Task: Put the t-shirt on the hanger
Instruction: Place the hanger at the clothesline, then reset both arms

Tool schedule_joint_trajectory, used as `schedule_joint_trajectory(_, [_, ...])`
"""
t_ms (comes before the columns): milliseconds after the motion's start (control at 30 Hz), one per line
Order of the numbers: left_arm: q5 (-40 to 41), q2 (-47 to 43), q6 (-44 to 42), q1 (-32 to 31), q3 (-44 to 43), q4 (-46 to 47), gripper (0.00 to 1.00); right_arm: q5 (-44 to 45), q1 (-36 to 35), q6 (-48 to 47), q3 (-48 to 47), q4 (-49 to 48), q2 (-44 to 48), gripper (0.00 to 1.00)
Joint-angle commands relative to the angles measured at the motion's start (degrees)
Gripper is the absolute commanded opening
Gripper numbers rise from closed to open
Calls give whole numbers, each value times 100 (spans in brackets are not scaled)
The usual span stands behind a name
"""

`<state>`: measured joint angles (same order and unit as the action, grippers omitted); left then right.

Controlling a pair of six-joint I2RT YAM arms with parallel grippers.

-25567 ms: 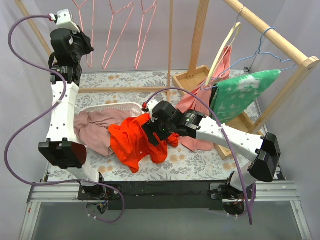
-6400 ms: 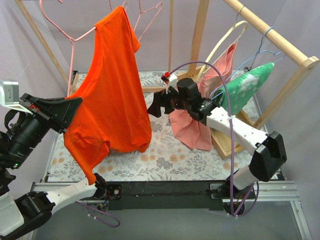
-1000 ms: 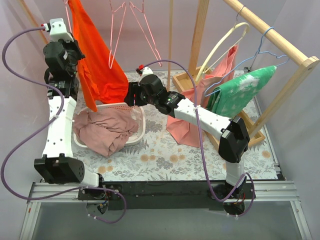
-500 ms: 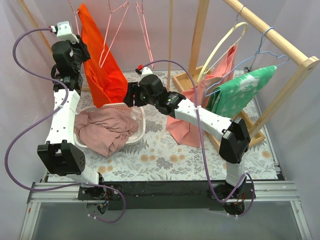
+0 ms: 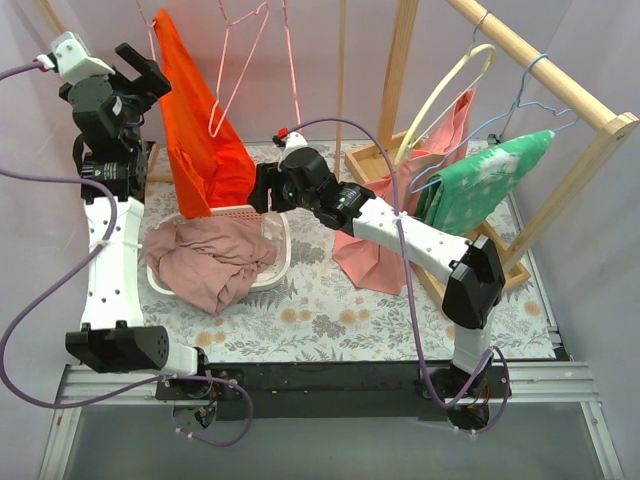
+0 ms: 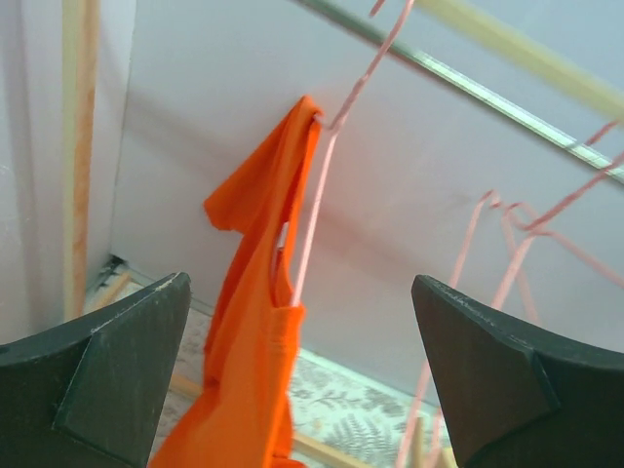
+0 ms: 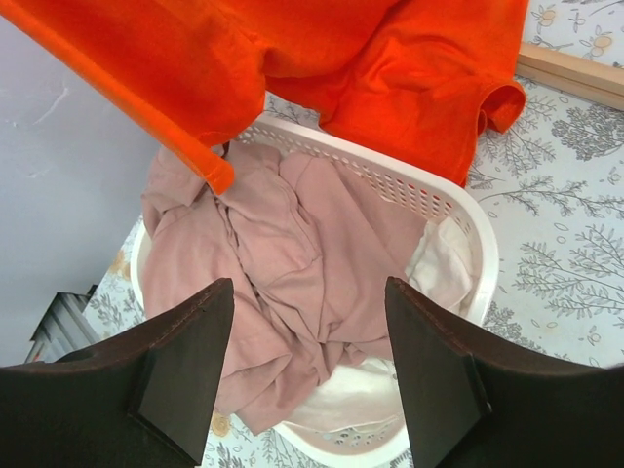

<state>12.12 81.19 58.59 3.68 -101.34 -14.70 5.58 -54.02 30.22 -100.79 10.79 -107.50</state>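
A white basket (image 7: 475,234) is sitting on the flowery tabletop (image 5: 330,310), and a pink cloth (image 7: 292,244) is spilling out of it. More pink hangers (image 5: 241,60) are hanging beside the t-shirt (image 5: 200,130). On the right, a cream hanger (image 5: 445,95) and a green garment (image 5: 480,185) are hanging from a wooden rail (image 5: 540,65). The t-shirt is hanging on the hanger (image 6: 310,210) at the back left, with its bottom edge dangling over the basket. The left jaws are spread wide and are not touching the t-shirt, which is showing between them, farther off. The right jaws are spread wide too, holding nothing and pointing at the basket under the t-shirt's hem. The left arm (image 5: 110,250) is reaching up high. The right arm (image 5: 400,225) is stretching across the tabletop to the left.
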Motion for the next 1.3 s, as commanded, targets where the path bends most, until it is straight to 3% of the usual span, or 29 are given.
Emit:
schedule_joint_trajectory(0, [-578, -455, 811, -86, -438, -621, 98, 241, -21, -130, -28, 169, 397, 72])
schedule_joint_trajectory(67, [-501, -402, 926, -480, -605, -927, 98, 303, -21, -139, -2, 222, 484, 74])
schedule_joint_trajectory(200, [1164, -244, 303, -2944, -826, -1070, 98, 461, -12, -165, 24, 572, 678, 78])
schedule_joint_trajectory(400, [2179, -296, 84, -5040, -203, -1210, 98, 733, 49, -200, 788, 828, 1512, 86])
schedule_joint_trajectory(533, [1700, -796, 714, -5220, 894, -1597, 98, 988, 128, -288, 1868, 1048, 2582, 98])
schedule_joint_trajectory(700, [803, -1324, 1365, -5229, 2518, -2072, 98, 1120, 146, -183, 3152, 1224, 3489, 98])
schedule_joint_trajectory(900, [-69, -1386, 2094, -5220, 3506, -2292, 98, 1112, 155, -192, 3724, 1277, 4017, 98])
schedule_joint_trajectory(1033, [141, -2043, 2710, -5229, 4244, -2160, 98, 910, 155, -183, 3953, 1330, 4062, 98])
schedule_joint_trajectory(1100, [631, -2247, 3263, -5229, 4359, -2396, 98, 865, 155, -183, 4093, 1330, 4071, 98])
schedule_joint_trajectory(1267, [800, -2353, 2922, -5229, 4202, -2836, 98, 857, 155, -183, 4156, 1338, 4009, 98])
